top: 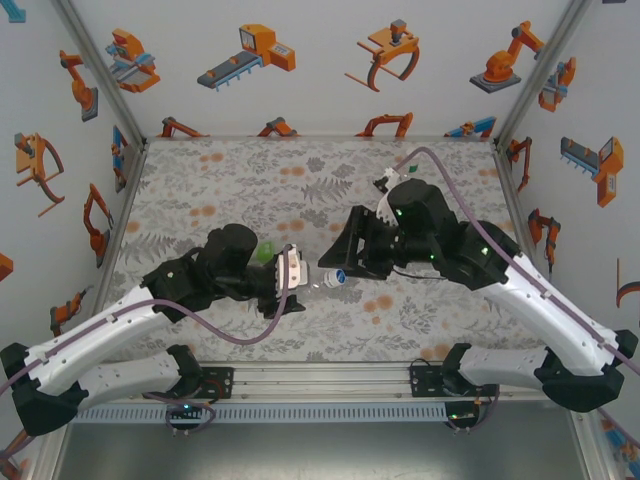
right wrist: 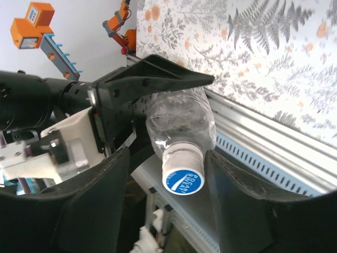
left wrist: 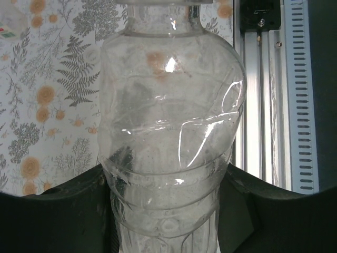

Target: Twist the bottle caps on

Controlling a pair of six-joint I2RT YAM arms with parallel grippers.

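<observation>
Top view: bottle (top: 312, 279) lies sideways just 6 o'clock of the centre of the table (top: 250, 180), clamped in the left gripper (top: 290, 272) at its 9 o'clock end. Cap (top: 336, 277) sits on the neck at the 3 o'clock end. Right gripper (top: 338, 268) is at 3 o'clock of the bottle, one finger either side of the cap. Small green item is just beside the left gripper at its 11 o'clock. Rail (top: 330, 380) runs along the 6 o'clock edge. Right wrist view: cap (right wrist: 182, 180) sits between the fingers, a gap at its 9 o'clock side.
</observation>
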